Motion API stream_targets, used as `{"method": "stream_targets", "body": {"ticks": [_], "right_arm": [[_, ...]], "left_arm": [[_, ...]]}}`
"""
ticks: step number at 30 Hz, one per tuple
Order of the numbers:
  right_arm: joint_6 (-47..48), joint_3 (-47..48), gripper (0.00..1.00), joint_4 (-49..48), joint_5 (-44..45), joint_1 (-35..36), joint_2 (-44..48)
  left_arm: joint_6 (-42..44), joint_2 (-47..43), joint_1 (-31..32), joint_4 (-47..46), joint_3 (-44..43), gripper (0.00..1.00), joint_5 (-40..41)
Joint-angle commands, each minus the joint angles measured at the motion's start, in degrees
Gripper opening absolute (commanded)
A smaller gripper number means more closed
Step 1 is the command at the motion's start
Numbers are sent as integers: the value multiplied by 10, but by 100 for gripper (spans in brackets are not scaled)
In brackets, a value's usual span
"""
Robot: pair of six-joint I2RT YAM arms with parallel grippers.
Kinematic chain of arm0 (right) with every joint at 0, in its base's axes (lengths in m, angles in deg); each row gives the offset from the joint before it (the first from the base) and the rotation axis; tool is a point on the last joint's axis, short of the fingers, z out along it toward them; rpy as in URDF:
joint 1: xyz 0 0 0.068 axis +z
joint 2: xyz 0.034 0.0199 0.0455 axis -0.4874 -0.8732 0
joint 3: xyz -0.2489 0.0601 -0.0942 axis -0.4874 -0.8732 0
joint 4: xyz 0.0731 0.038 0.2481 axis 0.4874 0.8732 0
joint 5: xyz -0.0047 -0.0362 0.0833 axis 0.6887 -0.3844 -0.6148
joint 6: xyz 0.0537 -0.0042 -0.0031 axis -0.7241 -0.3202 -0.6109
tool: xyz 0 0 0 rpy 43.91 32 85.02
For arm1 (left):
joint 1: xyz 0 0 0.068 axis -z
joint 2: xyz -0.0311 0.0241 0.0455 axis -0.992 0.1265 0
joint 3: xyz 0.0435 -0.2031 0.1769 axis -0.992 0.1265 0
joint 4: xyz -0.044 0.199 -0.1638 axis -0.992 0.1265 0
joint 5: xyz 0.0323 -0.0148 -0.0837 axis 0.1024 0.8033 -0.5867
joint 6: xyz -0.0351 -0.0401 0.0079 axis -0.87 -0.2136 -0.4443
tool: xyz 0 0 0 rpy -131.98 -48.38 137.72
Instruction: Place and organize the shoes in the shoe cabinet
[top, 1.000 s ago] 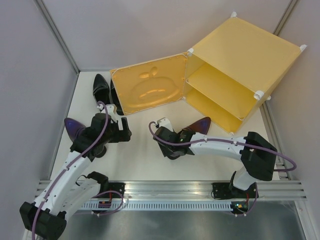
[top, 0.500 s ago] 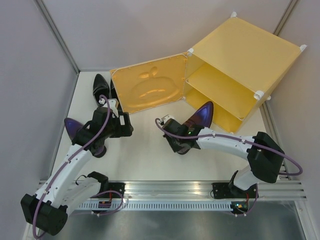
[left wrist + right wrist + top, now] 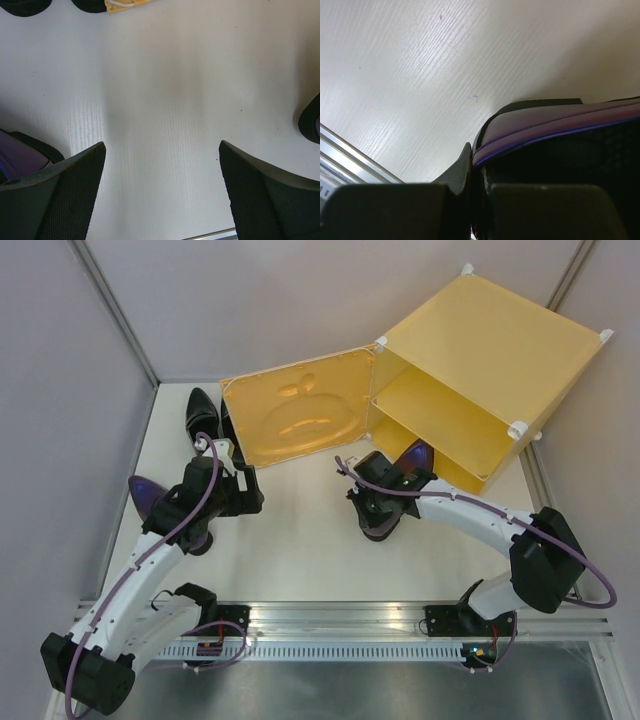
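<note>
On the left side of the table [image 3: 290, 555], the left claw [image 3: 162, 150] hangs with its jaws spread wide over bare tabletop, gripping nothing. One purple shoe [image 3: 148, 496] lies just beside it, partly under that arm, its toe pointing toward the left wall.

Further to the right, the right claw [image 3: 383, 508] is clamped tight on the rim of the other purple shoe [image 3: 411, 455]; the wrist view shows the fingers pinching the edge at the heel end, with the dark inside of the shoe beside them. This shoe's long axis runs from the heel at the claw, away and to the right, and the toe sits at the lip of the lower compartment of the yellow cabinet [image 3: 500, 350]. Whether the tip has crossed that lip cannot be told.

The cabinet's mouth faces the claw almost along that same line, so the next push probably wants to go straight along the shoe's length, toe first. The right arm is plainly the nearer one.

Furthest back on the left, behind the swung-open door [image 3: 300, 415], lie the black shoes [image 3: 203, 412], well apart from the right claw and closer to the left arm.
</note>
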Motion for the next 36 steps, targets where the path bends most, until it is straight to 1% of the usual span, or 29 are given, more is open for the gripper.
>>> {"method": "stream_targets", "body": {"ticks": [1,5,7,9,12,15,17,18,21,22,23,24,26,27,30,31,32,33,34,35,36], "right_arm": [[43,16,1,-13,0,-23,16],[56,15,1,-8,13,-78,13],[69,16,1,-6,24,-95,7],[74,15,2,-10,28,-120,1],[79,20,3,-16,58,-147,-17],[80,26,9,-29,78,-168,-35],[71,28,16,-30,106,-176,-42],[65,29,22,-31,118,-177,-44],[38,22,35,-27,143,-177,-36],[30,19,44,-25,146,-177,-31],[23,14,46,-25,151,-175,-17],[6,5,52,-26,154,-176,-7],[-14,-3,57,-28,165,-175,12],[-23,-9,65,-27,179,-173,34],[-73,-24,74,-34,214,-158,90],[-121,-31,83,-43,245,-151,106],[-151,-38,86,-47,276,-137,121],[-182,-65,92,-55,298,-126,154],[-202,-82,94,-85,332,-113,170],[-261,-95,95,-86,363,-83,192],[-290,-113,98,-84,395,-67,199]], "left_arm": [[19,-8,-4,-18,6,96,14],[19,-9,-3,-18,7,95,14],[18,-11,-3,-19,9,95,16],[18,-11,-4,-18,8,95,19],[17,-9,-3,-18,9,95,19],[17,-5,-4,-18,9,95,20],[16,-5,-3,-18,10,95,20],[17,-6,-4,-18,9,95,21],[16,-6,-4,-18,10,95,23],[16,-7,-5,-18,9,95,24],[15,-7,-4,-19,10,95,25],[16,-6,-4,-19,9,95,25],[16,-6,-5,-19,10,95,26],[15,-6,-5,-18,9,95,24],[15,-5,-4,-19,10,95,23],[14,-6,-4,-19,10,95,23],[13,-7,-5,-19,10,95,23],[12,-8,-5,-19,10,95,23],[11,-7,-5,-18,8,95,24],[10,-9,-6,-19,9,95,25],[11,-10,-5,-19,7,95,27]]}}
